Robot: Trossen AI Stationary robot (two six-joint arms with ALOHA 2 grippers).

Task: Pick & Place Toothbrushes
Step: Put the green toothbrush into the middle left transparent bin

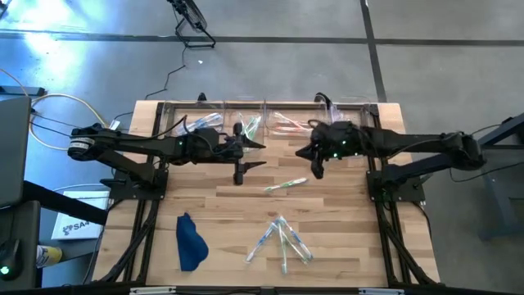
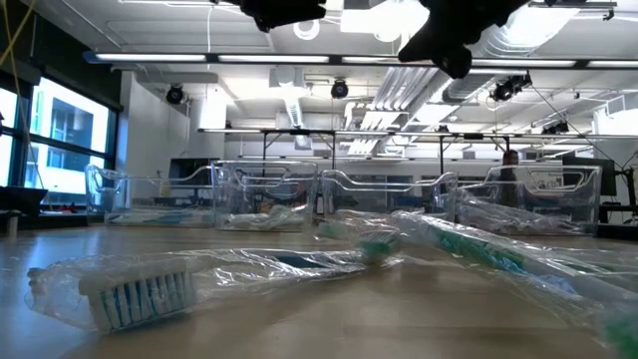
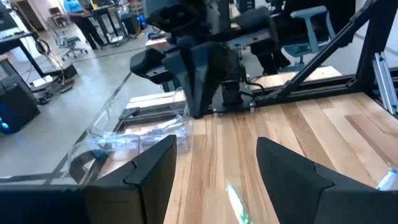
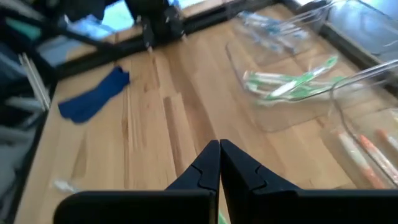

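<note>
Both dark arms hover over the middle of the pale wooden table [image 1: 344, 238], just in front of the row of clear plastic rectangular bins [image 1: 270, 115] at the far edge. The left gripper [image 1: 255, 156] has its fingers spread wide and holds nothing; the right gripper [image 4: 219, 163] has its fingers pressed together, also empty. A single green-handled toothbrush in a clear glossy wrapper [image 1: 285, 185] lies between and a little nearer than the two grippers, while a loose cluster of wrapped toothbrushes [image 1: 282, 242] sits near the front, well apart from a crumpled dark blue cloth [image 1: 190, 242]. To my eye the lone brush is the next pick: the right claw should open and drop squarely across its handle, not the slippery wrapper ends, before pinching.
</note>
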